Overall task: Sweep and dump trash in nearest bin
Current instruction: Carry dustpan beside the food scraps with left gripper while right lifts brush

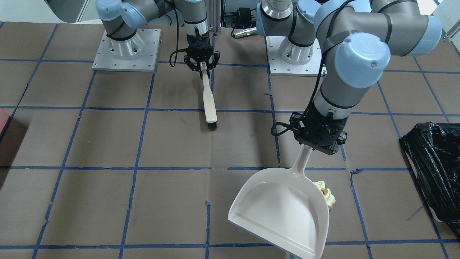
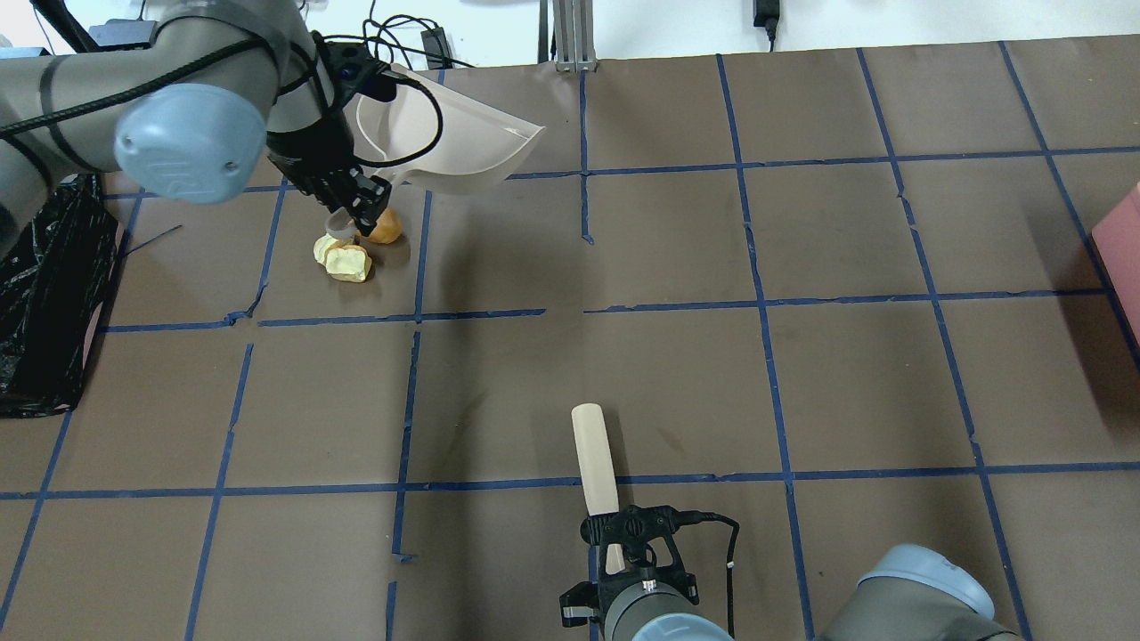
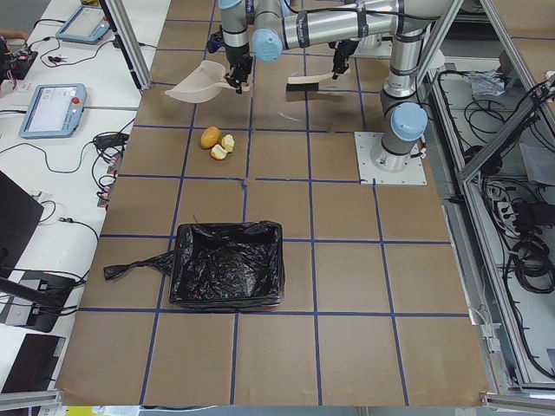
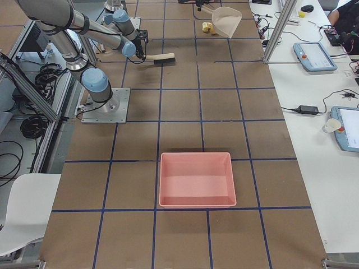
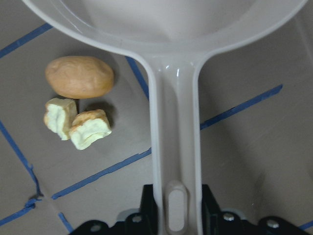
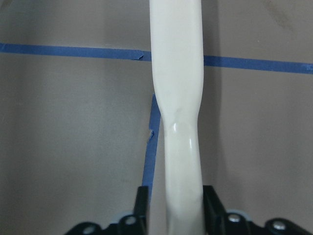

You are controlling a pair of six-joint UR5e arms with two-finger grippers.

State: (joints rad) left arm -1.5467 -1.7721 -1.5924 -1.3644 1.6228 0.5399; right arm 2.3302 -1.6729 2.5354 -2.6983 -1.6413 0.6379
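My left gripper (image 1: 316, 142) is shut on the handle of a white dustpan (image 1: 284, 212) and holds it tilted above the table. The trash lies on the table just below the handle: a tan potato-like lump (image 2: 385, 230) and two pale yellow chunks (image 2: 343, 258), also in the left wrist view (image 5: 79, 77). The dustpan hides most of it in the front view. My right gripper (image 1: 203, 66) is closing on the handle of a cream brush (image 1: 209, 104) whose black bristles rest on the table mid-table. The black-lined bin (image 2: 44, 285) stands at the table's left end.
A reddish-pink box (image 4: 195, 179) stands at the table's right end, far from the trash. The table is brown paper with a blue tape grid. The arm bases (image 1: 125, 48) sit on metal plates at the robot's side. Cables and tablets lie beyond the far edge.
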